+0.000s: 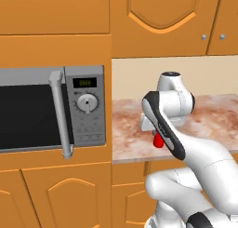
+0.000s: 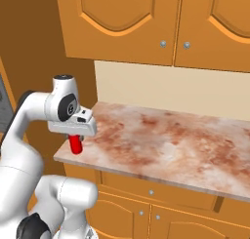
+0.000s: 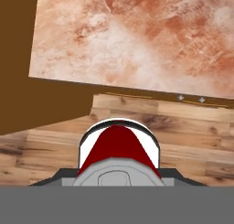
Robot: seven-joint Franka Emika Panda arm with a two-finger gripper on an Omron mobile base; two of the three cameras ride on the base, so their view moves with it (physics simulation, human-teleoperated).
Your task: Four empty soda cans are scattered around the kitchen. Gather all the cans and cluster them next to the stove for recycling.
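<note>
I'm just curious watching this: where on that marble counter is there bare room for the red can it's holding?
Nearly all the counter is bare, from its left end to the right, back to the cream wall. The only busy spot is the left front corner, where the claw holds the red can.

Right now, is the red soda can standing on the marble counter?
No, the red soda can hangs from the gripper, clear of the counter's front corner, with plank floor below it in the hand view.

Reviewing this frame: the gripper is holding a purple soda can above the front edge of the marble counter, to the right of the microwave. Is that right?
Not quite: the soda can in the gripper is red, not purple, as the right base view shows. The rest stands: it hangs by the front edge of the marble counter, to the right of the microwave.
</note>
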